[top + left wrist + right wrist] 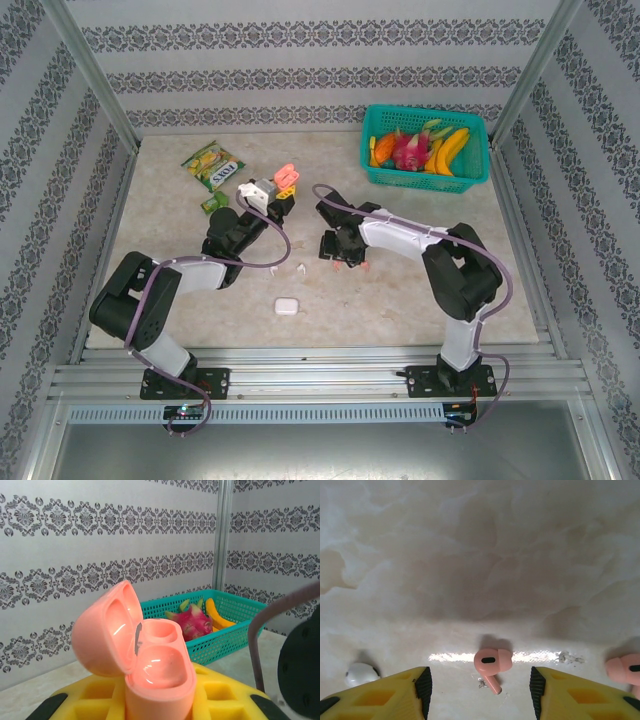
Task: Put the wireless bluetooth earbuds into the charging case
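Left arm stretched forward, left claw (278, 194) raised, clamped on pink case (150, 675), lid open. Right arm bent inward, right claw (478, 690) pointing down. Counter (480, 555) beige marble; walls patterned; green basket (425, 150) at far right. Right claw apart, straddling pink earbud (491, 663) on counter, not touching. Second pink earbud (624, 669) and white earbud (361, 674) lie beside.

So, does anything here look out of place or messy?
Loose earbuds: a pink earbud lies on the table inside the open right gripper, another pink one nearby, and a white one on the other side. The left gripper holds the pink case open, its wells apparently empty.
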`<move>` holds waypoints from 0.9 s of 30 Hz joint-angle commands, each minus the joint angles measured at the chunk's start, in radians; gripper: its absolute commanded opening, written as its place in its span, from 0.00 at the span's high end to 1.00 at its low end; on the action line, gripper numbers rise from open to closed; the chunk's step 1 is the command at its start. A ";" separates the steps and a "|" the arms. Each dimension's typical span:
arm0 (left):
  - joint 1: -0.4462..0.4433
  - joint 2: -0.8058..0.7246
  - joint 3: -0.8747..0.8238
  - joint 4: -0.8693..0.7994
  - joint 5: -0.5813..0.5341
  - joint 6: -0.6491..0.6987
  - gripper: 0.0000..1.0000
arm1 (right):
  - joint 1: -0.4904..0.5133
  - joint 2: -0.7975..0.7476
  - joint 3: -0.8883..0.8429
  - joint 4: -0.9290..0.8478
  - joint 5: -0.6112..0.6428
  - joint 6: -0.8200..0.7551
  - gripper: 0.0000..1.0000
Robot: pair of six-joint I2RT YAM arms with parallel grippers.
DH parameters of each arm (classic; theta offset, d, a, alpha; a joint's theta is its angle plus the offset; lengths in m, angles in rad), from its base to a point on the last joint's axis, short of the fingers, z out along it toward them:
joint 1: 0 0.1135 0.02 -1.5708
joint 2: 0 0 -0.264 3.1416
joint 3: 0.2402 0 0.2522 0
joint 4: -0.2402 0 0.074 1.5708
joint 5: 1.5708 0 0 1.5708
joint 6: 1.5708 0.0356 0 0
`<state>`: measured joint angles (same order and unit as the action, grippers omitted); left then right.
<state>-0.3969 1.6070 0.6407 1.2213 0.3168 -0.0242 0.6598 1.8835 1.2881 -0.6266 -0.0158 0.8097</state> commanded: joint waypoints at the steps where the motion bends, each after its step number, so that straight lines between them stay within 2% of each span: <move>1: 0.015 0.003 0.000 0.094 0.022 -0.045 1.00 | 0.009 0.030 0.033 -0.036 0.025 -0.026 0.44; 11: 0.016 -0.003 -0.001 0.086 0.046 -0.052 1.00 | 0.003 0.065 0.030 -0.021 0.015 -0.049 0.45; 27: 0.016 0.007 0.003 0.082 0.064 -0.066 1.00 | -0.007 0.092 0.019 -0.001 0.013 -0.047 0.52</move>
<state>-0.3904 1.6085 0.6407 1.2430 0.3622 -0.0692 0.6628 1.9514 1.2968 -0.6357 -0.0143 0.7712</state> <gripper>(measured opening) 0.244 0.484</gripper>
